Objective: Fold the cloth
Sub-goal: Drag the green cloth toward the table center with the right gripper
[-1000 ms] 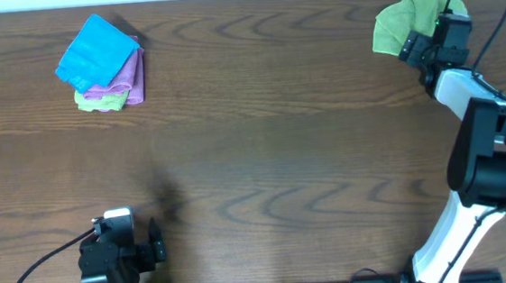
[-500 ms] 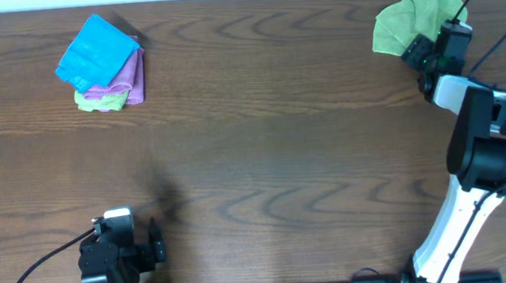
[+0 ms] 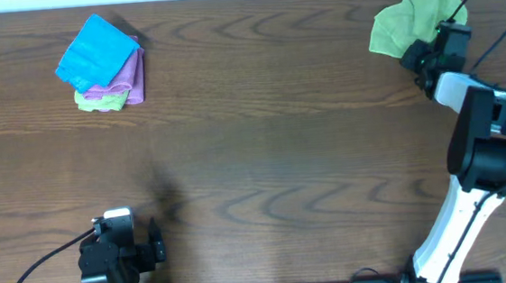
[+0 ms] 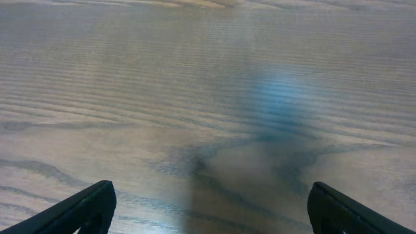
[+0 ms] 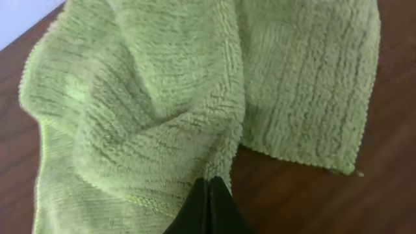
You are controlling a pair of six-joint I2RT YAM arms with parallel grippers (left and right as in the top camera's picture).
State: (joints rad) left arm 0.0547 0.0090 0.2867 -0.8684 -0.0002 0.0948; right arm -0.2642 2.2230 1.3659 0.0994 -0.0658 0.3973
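I am pinching the cloth (image 5: 162,97) with my right claw (image 5: 209,195): in the right wrist view my two dark fingers are pressing flat together, and a ridge of the lime-green pile is running down into their tips, so the claw is clamped on a fold of it. The cloth is lying crumpled rather than flat, one thick rumpled mass bulging on the left and a smoother flap spreading to the right, with brown wood showing beneath its lower edge. From overhead the cloth (image 3: 410,16) is sitting at the far right corner of the table (image 3: 263,159), bunched up, and my right claw (image 3: 419,49) is touching its near edge, my white arm reaching up to it from the right side of the base. My left claw (image 4: 211,190) is hanging wide apart over bare wood, holding nothing, its two black fingertips showing at the bottom corners of the left wrist view; overhead, the left claw (image 3: 155,244) is hovering above the near left of the table. Well apart from all this, at the far left, a blue cloth (image 3: 96,50) is lying on top of a pink-purple cloth (image 3: 130,79), with a green cloth (image 3: 101,101) peeking out underneath them.
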